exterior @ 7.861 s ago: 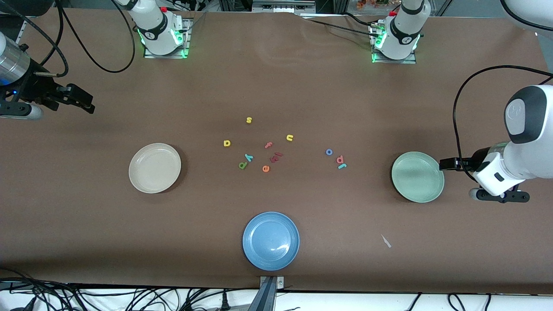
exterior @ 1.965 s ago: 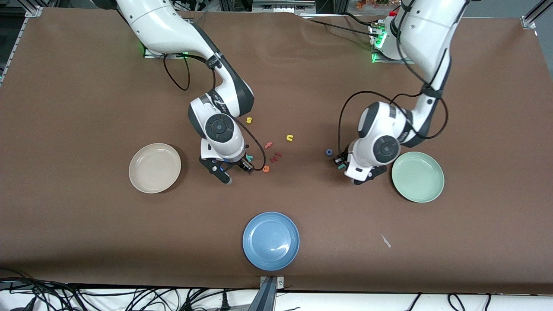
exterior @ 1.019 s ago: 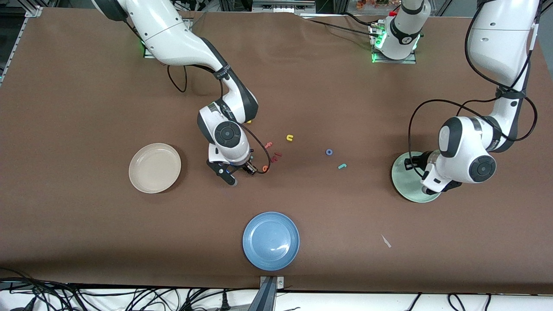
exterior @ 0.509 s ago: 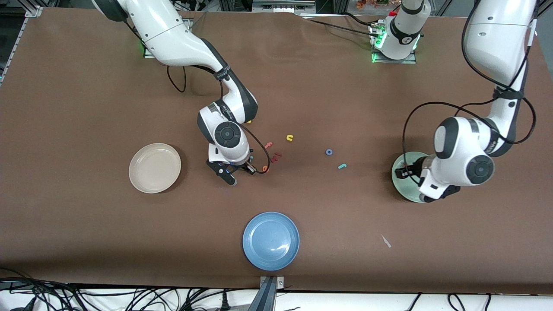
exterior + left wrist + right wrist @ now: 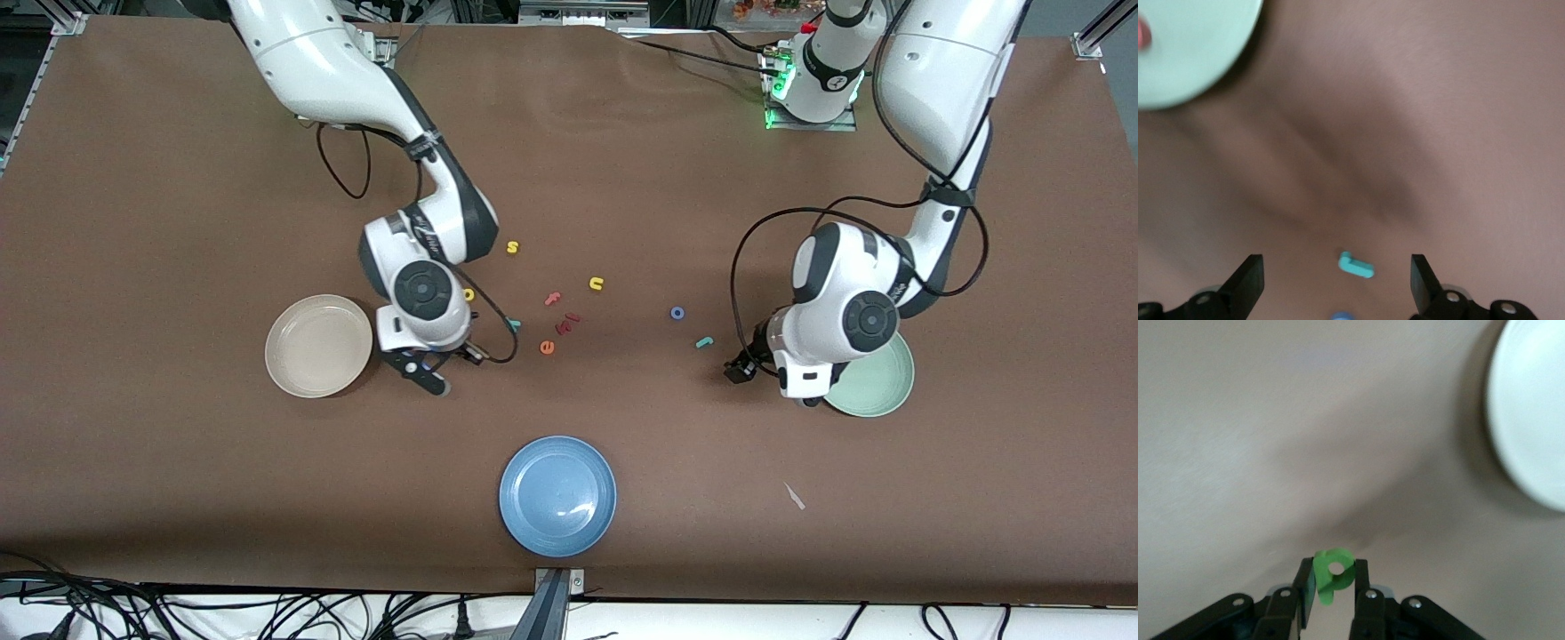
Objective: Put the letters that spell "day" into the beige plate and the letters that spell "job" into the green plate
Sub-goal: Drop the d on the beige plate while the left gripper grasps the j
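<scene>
My right gripper (image 5: 1333, 583) is shut on the green d (image 5: 1333, 573) and hangs over the table (image 5: 434, 366) beside the beige plate (image 5: 318, 345) (image 5: 1531, 420). The yellow a (image 5: 468, 294) and teal y (image 5: 513, 325) lie on the table close by. My left gripper (image 5: 1337, 293) (image 5: 743, 368) is open over bare table beside the green plate (image 5: 880, 391) (image 5: 1191, 47). The teal j (image 5: 704, 341) (image 5: 1356, 265) and blue o (image 5: 677, 313) (image 5: 1341, 315) lie just ahead of it. The salmon b (image 5: 1141, 33) rests in the green plate, hidden by the arm in the front view.
A blue plate (image 5: 557, 495) sits near the front edge. Loose letters lie mid-table: yellow s (image 5: 512, 247), yellow u (image 5: 597, 284), pink f (image 5: 553, 299), orange e (image 5: 547, 348) and dark red pieces (image 5: 569, 322). A paper scrap (image 5: 794, 496) lies toward the left arm's end.
My right gripper closed on the green d and carried it toward the beige plate. My left gripper opened over the green plate, left the b there, and swung back toward the j.
</scene>
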### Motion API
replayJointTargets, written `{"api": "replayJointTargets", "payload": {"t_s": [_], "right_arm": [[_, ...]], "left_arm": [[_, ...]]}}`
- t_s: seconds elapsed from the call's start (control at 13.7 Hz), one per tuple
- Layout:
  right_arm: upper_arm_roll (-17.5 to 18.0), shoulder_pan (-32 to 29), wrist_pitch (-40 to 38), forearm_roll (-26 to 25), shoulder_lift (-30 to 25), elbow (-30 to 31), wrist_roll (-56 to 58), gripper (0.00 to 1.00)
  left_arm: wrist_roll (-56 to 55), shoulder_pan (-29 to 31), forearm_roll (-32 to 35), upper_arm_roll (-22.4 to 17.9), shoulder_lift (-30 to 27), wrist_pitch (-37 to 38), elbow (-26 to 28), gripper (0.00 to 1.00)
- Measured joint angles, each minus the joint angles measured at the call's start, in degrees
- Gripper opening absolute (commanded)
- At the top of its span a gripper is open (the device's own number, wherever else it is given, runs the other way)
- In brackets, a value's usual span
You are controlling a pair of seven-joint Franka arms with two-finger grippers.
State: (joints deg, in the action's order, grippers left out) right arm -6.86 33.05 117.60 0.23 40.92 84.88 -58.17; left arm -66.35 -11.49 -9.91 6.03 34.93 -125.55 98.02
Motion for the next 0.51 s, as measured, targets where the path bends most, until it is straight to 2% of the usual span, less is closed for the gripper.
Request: {"api": "replayJointTargets", "payload": {"t_s": [0.29, 0.44, 0.51], "right_arm": [[-3.11, -4.49, -3.53, 0.02, -3.87, 4.8, 14.4, 0.2], [-5.24, -6.29, -2.61, 0.57, -5.38, 9.32, 21.54, 0.2], [-6.36, -6.71, -1.14, 1.11, -5.83, 11.54, 24.6, 0.21]], "left_arm": [[-16.69, -2.57, 0.12, 0.05, 2.41, -3.33, 0.1, 0.96], [-21.29, -3.96, 0.17, 0.08, 2.76, -4.69, 0.67, 0.75], [-22.49, -4.57, 0.17, 0.09, 2.93, -5.0, 1.17, 0.7]]}}
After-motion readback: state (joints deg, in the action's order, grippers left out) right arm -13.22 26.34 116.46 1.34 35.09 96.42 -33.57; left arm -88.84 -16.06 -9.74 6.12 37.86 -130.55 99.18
